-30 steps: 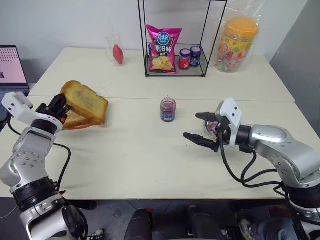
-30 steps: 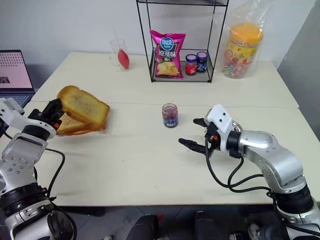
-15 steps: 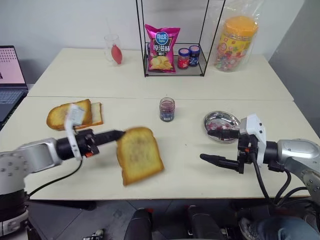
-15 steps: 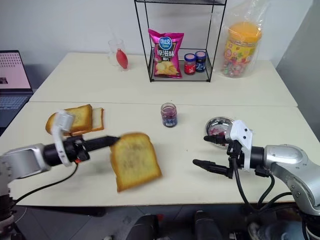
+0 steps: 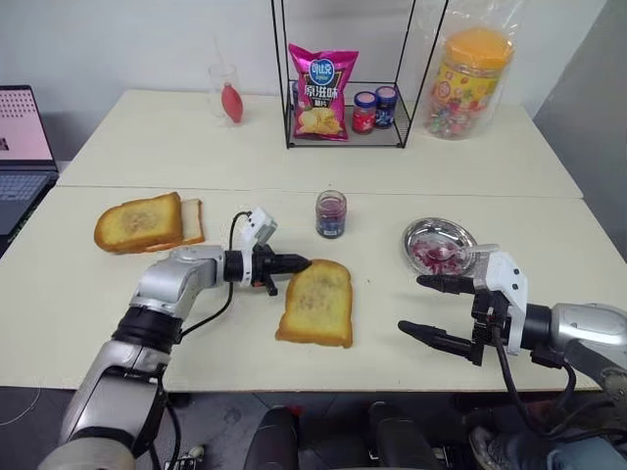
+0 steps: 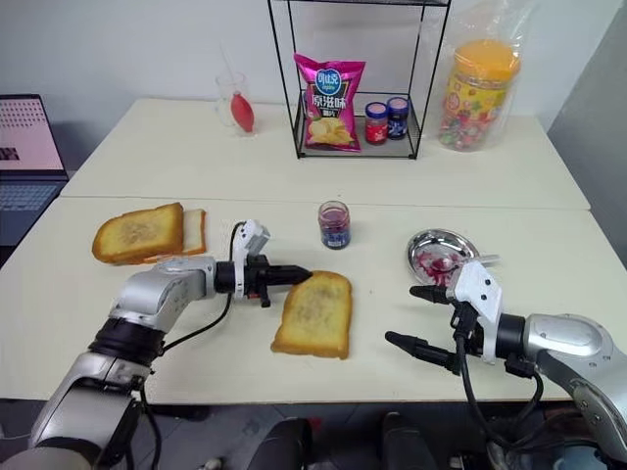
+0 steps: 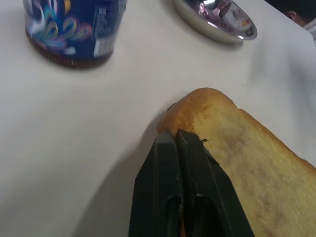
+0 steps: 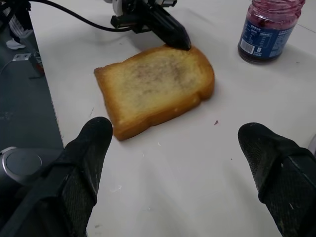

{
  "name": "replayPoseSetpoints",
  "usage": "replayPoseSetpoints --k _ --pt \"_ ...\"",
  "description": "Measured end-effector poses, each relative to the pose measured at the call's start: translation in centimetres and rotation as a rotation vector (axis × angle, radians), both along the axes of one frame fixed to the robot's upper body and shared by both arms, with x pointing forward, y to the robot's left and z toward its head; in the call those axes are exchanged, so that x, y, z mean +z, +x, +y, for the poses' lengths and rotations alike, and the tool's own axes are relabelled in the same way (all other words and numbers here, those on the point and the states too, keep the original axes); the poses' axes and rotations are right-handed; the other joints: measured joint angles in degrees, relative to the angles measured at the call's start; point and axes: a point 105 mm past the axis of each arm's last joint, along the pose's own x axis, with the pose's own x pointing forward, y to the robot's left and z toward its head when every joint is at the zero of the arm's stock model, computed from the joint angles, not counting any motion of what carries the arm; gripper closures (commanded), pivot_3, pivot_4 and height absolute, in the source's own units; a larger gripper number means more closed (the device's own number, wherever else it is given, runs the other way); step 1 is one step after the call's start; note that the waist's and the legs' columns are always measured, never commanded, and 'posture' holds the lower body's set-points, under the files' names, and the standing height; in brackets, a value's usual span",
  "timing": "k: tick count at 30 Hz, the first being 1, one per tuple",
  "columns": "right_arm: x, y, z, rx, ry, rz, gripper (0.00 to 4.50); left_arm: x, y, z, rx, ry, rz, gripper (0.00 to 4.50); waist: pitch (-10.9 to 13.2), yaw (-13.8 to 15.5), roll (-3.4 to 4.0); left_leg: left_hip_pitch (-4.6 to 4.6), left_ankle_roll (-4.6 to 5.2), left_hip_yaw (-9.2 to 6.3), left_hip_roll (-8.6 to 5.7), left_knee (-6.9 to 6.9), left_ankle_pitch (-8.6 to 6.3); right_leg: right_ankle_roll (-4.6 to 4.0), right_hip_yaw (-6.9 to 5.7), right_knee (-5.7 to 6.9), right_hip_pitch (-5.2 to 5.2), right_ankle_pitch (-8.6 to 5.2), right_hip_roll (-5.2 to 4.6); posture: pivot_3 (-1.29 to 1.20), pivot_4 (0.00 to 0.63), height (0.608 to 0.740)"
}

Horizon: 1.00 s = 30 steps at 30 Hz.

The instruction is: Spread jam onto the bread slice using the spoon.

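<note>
The thick golden-brown toast slice (image 5: pixel 315 305) lies flat on the cream table (image 5: pixel 225 333), near its front edge. The left gripper (image 5: pixel 299 263), fingers pressed together, touches its top corner. Behind sits the clear glass jar of dark jam (image 5: pixel 330 213). Bare tabletop separates the toast from the right gripper (image 5: pixel 437 306), fingers spread wide, empty.
</note>
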Motion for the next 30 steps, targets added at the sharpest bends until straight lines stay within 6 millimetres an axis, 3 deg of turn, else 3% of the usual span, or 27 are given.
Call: replayPoseSetpoints --k 10,20,23,27,30 --pt "0.1 -0.4 -0.2 -0.025 -0.006 -0.019 0.00 -0.7 0.8 -0.1 -0.019 0.051 -0.032 4.49 0.0 -0.7 0.00 0.06 0.01 0.00 0.00 0.07 0.01 0.03 0.02 0.11 0.04 0.02 0.00 0.00 0.150 0.740" --pt "0.3 -0.4 -0.2 -0.031 -0.007 -0.033 0.00 -1.1 1.2 0.6 0.054 0.073 -0.080 2.66 0.0 -0.7 0.00 0.09 0.01 -0.01 0.00 0.08 0.01 0.04 0.02 0.15 0.06 0.03 0.00 0.00 0.150 0.740" --pt "0.4 -0.2 -0.3 -0.044 -0.007 -0.047 0.00 -1.1 1.3 1.3 0.094 0.068 -0.103 2.66 0.0 -0.7 0.00 0.09 0.01 -0.02 0.00 0.09 0.02 0.04 0.01 0.17 0.06 0.03 0.00 0.00 0.150 0.740" --pt "0.7 0.1 -0.5 -0.070 -0.001 -0.092 0.00 0.3 1.3 2.2 0.140 0.053 -0.211 2.66 0.0 -0.6 0.00 0.10 0.01 -0.02 0.00 0.10 0.02 0.05 0.02 0.17 0.07 0.03 -0.01 0.00 0.150 0.740" --pt "1.1 0.4 -1.1 -0.127 0.013 -0.142 0.00 2.5 0.9 4.1 0.164 0.087 -0.344 2.66 0.0 -0.7 0.01 0.12 0.00 -0.03 0.01 0.08 0.02 0.05 0.02 0.19 0.07 0.03 0.00 0.00 0.150 0.740"
